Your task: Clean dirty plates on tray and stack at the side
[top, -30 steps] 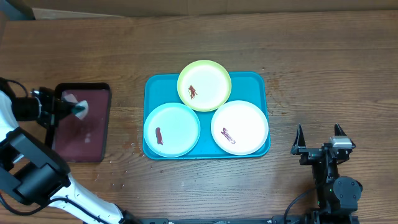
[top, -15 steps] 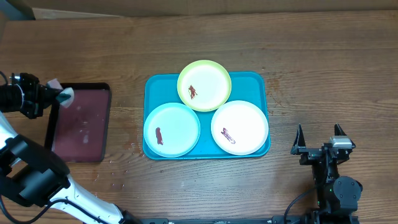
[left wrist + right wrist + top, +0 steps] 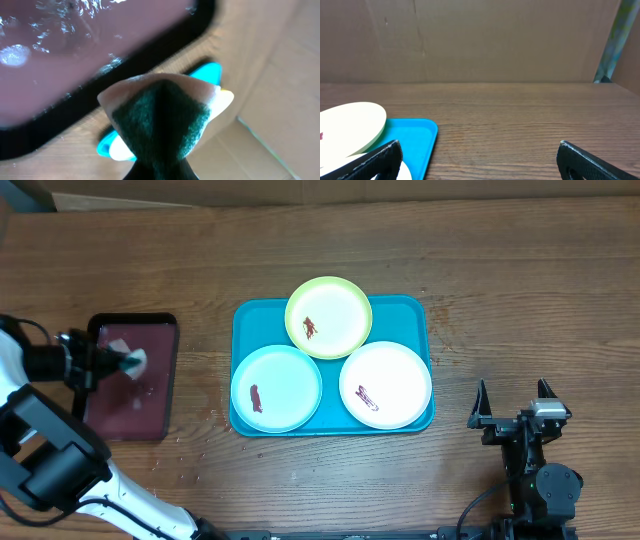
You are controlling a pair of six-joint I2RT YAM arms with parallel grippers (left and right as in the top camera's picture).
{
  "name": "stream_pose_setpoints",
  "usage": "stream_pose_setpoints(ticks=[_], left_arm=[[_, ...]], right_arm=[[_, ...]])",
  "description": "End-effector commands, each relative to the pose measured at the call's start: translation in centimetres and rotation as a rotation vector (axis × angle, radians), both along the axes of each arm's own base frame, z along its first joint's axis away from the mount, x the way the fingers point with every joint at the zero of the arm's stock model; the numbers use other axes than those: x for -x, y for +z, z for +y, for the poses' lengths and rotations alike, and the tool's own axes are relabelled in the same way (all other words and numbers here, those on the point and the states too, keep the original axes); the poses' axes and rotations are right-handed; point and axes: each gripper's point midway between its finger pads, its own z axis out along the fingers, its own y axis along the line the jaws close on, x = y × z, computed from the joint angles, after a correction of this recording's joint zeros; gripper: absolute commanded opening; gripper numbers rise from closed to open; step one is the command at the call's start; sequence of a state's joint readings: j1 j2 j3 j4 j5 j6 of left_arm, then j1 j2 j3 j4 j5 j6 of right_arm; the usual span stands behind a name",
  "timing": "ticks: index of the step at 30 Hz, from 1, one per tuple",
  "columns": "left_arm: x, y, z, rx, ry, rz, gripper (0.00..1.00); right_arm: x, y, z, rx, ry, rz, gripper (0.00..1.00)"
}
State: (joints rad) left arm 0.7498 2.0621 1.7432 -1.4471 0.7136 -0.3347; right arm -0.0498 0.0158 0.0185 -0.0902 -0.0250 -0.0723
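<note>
The table [image 3: 520, 280] holds the teal tray [image 3: 245, 320] in the middle, with the yellow-green plate [image 3: 335, 305], light blue plate [image 3: 290, 380] and white plate [image 3: 400, 375] on it, each smeared. Over the maroon tray [image 3: 150, 405], my left gripper [image 3: 116, 361] pinches a green sponge [image 3: 133, 360]. My right gripper [image 3: 512, 388], right of the teal tray, stands fully spread and empty.

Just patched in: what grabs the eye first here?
The bright teal tray at centre carries a yellow-green plate, a light blue plate and a white plate, each smeared red-brown. At far left, the left gripper is shut on a sponge over the maroon tray; the right gripper sits open bottom right.
</note>
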Motion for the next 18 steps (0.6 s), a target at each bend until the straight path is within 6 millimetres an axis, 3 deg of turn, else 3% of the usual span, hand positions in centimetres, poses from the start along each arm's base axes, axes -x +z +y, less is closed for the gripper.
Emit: stream_pose_setpoints(ticks=[1, 4, 6, 11, 15, 18], left_arm=[[-1.8, 6.8, 1.4, -0.092, -0.041, -0.183, 0.04], [-2.0, 9.2, 1.8, -0.143, -0.048, -0.21, 0.04], [-1.8, 8.8, 2.7, -0.205, -0.047, -0.176, 0.04], [0.6, 3.1, 4.6, -0.362, -0.053, 0.097, 0.04], [0.9, -1.3, 2.7, -0.277, -0.047, 0.14, 0.04], [0.5, -1.8, 1.0, -0.165, -0.037, 0.091, 0.04]], right_arm=[[0.0, -0.3, 0.0, 0.004, 0.0, 0.002, 1.0], [0.0, -0.3, 0.0, 0.004, 0.0, 0.002, 1.0], [0.0, -0.3, 0.0, 0.004, 0.0, 0.001, 1.0], [0.0, -0.3, 0.0, 0.004, 0.0, 0.002, 1.0], [0.0, -0.3, 0.0, 0.004, 0.0, 0.002, 1.0], [0.0, -0.3, 0.0, 0.004, 0.0, 0.002, 1.0]])
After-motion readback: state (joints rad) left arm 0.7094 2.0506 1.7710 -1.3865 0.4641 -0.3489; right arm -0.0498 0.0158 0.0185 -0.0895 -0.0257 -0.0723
